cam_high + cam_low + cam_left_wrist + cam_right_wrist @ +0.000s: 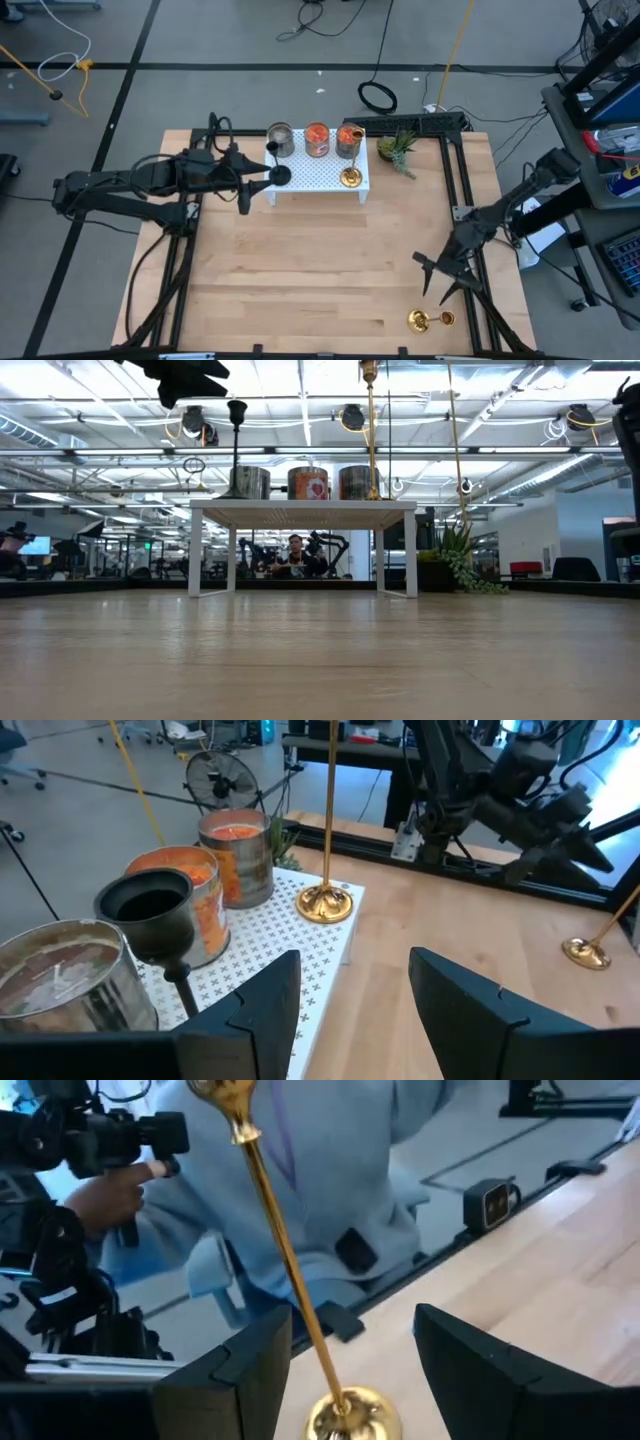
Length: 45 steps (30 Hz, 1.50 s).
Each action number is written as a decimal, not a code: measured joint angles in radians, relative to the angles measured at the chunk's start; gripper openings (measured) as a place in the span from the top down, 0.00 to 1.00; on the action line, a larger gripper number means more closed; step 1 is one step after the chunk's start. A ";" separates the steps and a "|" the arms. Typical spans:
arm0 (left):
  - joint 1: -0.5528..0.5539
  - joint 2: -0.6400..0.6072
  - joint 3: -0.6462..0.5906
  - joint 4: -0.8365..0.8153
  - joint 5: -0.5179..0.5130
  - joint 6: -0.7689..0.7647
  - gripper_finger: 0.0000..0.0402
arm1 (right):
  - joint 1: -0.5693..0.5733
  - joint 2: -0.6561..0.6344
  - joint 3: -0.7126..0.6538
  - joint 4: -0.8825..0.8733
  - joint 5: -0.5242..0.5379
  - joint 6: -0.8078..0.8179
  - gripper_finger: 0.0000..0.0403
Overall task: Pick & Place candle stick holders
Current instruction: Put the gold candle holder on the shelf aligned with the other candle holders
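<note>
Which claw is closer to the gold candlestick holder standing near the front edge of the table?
Right. The right claw hangs open just beside that gold candlestick holder. The left claw is far across the table, open by the black holder at the white stand.

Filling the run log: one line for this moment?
left claw: open, by black holder on white stand | right claw: open, by gold holder on table | nothing held

A robotics lab: open hall with ceiling trusses (500, 455), floor cables (380, 60) and desks.
</note>
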State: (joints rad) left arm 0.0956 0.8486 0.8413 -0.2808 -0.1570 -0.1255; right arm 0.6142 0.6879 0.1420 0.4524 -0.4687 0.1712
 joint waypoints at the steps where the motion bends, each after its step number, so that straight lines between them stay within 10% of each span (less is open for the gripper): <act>1: 0.000 0.000 0.000 0.000 0.000 -0.010 0.51 | 0.007 0.003 -0.010 0.021 0.002 0.000 0.48; 15: 0.000 0.000 0.000 0.001 0.000 -0.064 0.51 | 0.124 0.112 -0.020 0.230 0.189 -0.097 0.48; 38: 0.000 0.000 0.000 -0.003 0.000 -0.056 0.51 | 0.200 0.510 0.131 0.433 0.184 -0.088 0.49; 45: 0.000 0.000 0.000 -0.009 0.000 -0.027 0.51 | 0.200 0.557 0.128 0.433 0.184 -0.104 0.62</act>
State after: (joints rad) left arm 0.0956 0.8486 0.8417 -0.2893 -0.1566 -0.1520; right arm 0.8146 1.2446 0.2695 0.8852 -0.2849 0.0675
